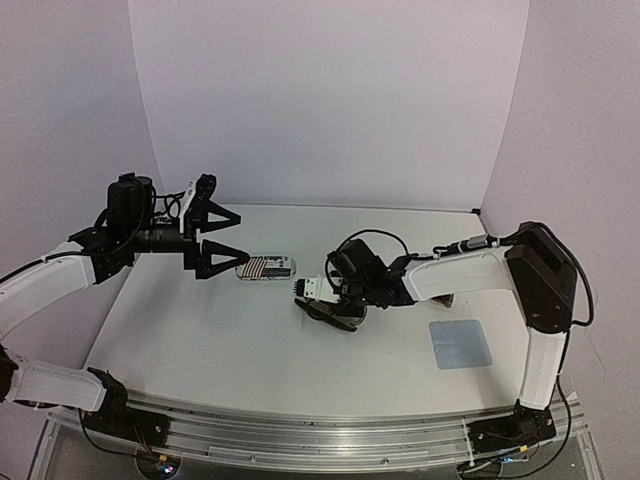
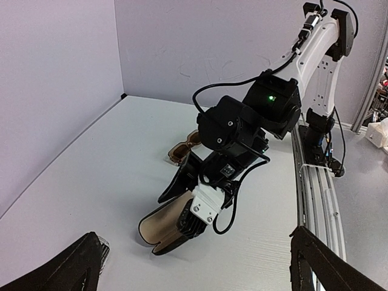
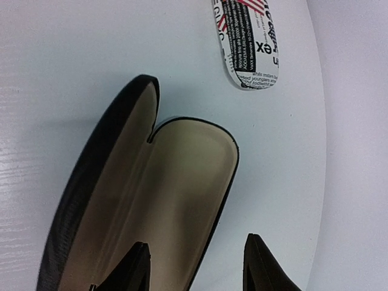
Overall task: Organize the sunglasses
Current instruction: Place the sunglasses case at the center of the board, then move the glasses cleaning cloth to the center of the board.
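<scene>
The brown sunglasses [image 2: 183, 147] lie on the table behind my right arm, folded, seen in the left wrist view. The white sunglasses are not in view. An open black case with tan lining [image 3: 151, 200] lies at mid-table and also shows in the top view [image 1: 337, 316]. My right gripper [image 3: 194, 267] is open just above it, one finger [image 3: 136, 267] over the lining and the other over bare table. My left gripper [image 1: 215, 240] is open and empty, held above the table left of the shut striped case [image 1: 265, 268].
A pale blue cloth [image 1: 460, 343] lies at the front right of the table. The striped case also shows at the top of the right wrist view [image 3: 251, 42]. Purple walls close in the table at the back and sides.
</scene>
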Available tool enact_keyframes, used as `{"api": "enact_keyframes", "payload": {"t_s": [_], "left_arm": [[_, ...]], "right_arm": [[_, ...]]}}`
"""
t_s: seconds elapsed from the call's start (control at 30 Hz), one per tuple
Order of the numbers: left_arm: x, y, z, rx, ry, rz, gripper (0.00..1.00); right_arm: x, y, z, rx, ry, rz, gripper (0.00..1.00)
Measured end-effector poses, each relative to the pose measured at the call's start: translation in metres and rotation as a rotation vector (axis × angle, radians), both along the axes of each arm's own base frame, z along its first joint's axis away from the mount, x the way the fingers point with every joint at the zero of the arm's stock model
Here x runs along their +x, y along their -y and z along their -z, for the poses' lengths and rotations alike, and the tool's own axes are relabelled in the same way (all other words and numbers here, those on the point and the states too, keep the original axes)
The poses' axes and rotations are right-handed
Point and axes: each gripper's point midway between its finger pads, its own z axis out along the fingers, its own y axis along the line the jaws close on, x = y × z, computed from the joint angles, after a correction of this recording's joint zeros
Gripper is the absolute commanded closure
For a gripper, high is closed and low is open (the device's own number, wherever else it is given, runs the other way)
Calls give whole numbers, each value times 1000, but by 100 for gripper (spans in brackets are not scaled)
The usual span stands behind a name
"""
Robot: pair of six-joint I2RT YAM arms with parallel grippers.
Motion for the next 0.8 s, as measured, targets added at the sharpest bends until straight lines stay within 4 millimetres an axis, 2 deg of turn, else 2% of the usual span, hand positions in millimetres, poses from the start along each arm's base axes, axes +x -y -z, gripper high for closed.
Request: {"api": "enact_keyframes", "payload": {"t_s": [0.1,0.23,0.33,0.43,0.5,0.57,0.63,0.7,0.8], "left_arm": [[0,0,0,1,5,1,0],[0,0,0,3,10,2,0],[0,0,4,4,8,2,0],[-1,0,9,7,-1,2,0],[-1,0,11,5,-3,1,0],[0,0,11,-1,-4,0,0],[0,0,12,-6,-7,0,0],[0,0,15,-8,-11,-1,0],[-1,0,20,-9,-21,-2,0]], "right_arm": [[4,0,-16,88,-19,79,50],[16,9,-62,347,-88,268,46],[28,36,-100,604,-168,467,43],[34,80,-115,813,-263,701,45],[34,114,-107,888,-329,886,50],[29,148,-89,916,-378,1086,66],[11,177,-63,889,-424,1265,81],[-15,199,-36,829,-468,1408,99],[-54,223,-1,737,-526,1574,100]]}}
